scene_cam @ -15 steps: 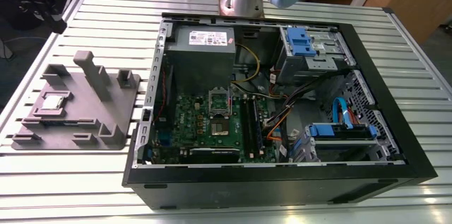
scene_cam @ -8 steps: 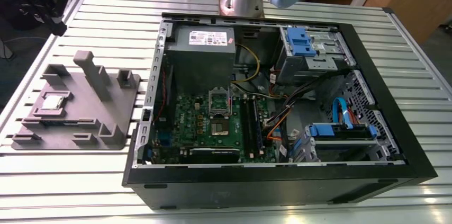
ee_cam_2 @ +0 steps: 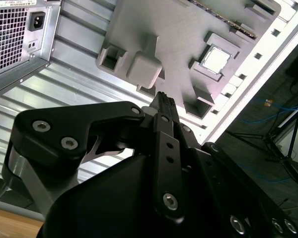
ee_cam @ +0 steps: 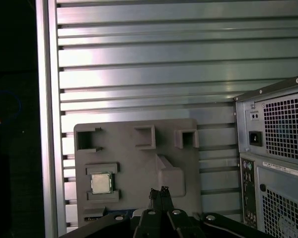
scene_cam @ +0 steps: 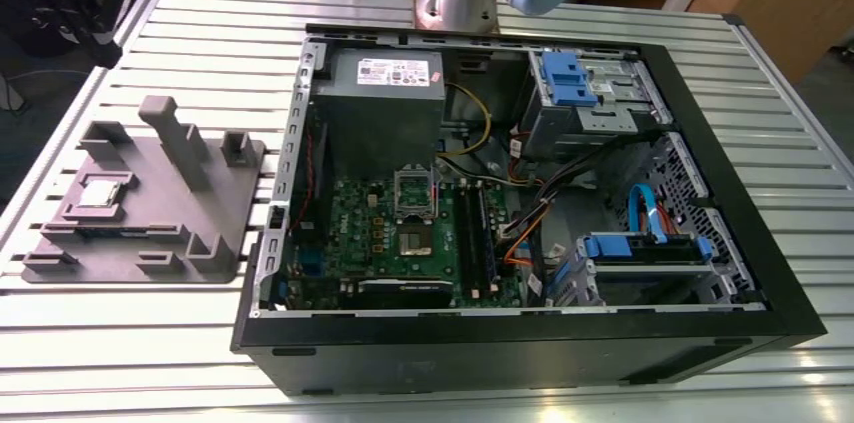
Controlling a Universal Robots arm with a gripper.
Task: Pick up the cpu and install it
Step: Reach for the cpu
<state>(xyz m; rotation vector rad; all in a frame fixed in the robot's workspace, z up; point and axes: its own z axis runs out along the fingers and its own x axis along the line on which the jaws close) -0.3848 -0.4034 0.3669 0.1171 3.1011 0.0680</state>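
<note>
Cpu (scene_cam: 104, 190) seated in recess of grey fixture (scene_cam: 160, 233), beside computer case (scene_cam: 534, 343); gripper (ee_cam: 159, 191) well apart, jaws closed, empty. Approach step, pickup not begun; grasp calling for jaws opened about cpu edges.

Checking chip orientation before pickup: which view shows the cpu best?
First wrist view: cpu seen square-on, whole top clear, seated in the grey fixture. Second wrist view shows it tilted; exterior view, oblique and small.
</note>
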